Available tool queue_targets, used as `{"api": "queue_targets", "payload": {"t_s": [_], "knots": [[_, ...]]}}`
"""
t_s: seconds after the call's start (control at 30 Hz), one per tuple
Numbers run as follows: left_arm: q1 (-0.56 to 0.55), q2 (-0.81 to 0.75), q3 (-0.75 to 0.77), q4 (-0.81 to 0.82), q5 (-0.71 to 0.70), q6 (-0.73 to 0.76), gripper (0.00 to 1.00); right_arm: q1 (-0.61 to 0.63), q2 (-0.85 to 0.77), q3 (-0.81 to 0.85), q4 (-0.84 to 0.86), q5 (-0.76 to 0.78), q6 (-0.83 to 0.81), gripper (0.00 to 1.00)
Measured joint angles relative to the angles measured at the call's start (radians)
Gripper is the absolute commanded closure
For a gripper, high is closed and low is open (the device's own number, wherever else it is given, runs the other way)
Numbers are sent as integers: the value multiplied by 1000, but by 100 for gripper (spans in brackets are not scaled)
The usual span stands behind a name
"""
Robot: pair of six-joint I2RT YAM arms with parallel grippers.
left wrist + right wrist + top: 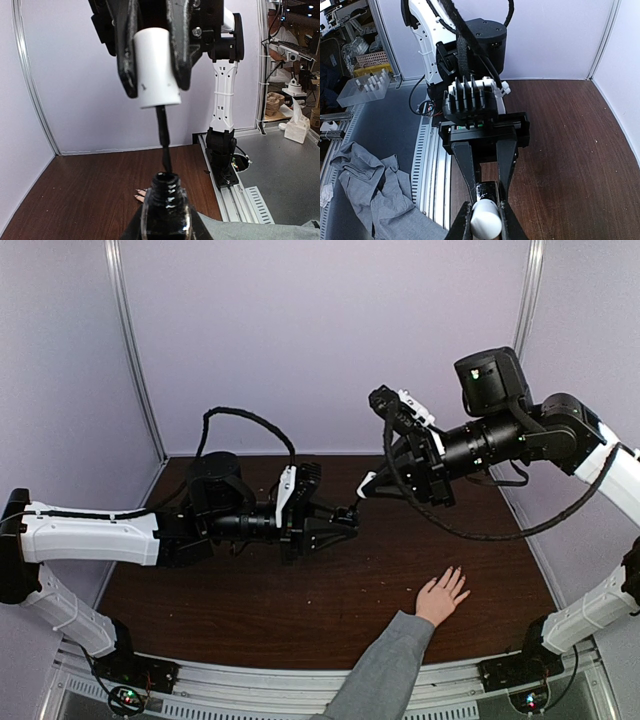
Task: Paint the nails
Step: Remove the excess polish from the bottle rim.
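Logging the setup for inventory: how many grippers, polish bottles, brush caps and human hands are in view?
Grippers: 2 (left gripper, right gripper)
Polish bottle: 1
White brush cap: 1
Human hand: 1
Total: 5

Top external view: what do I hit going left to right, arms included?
Left arm's white link → left end effector, shut on the polish bottle → right end effector, shut on the white brush cap → person's hand → right arm's white link.
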Motion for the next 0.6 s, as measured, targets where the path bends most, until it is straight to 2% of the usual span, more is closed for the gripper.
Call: {"api": "queue_targets", "payload": {"t_s": [0.6], "knots": [[0,4,0,0,-1,0,100,0,19,0,0,-27,0,100]]}}
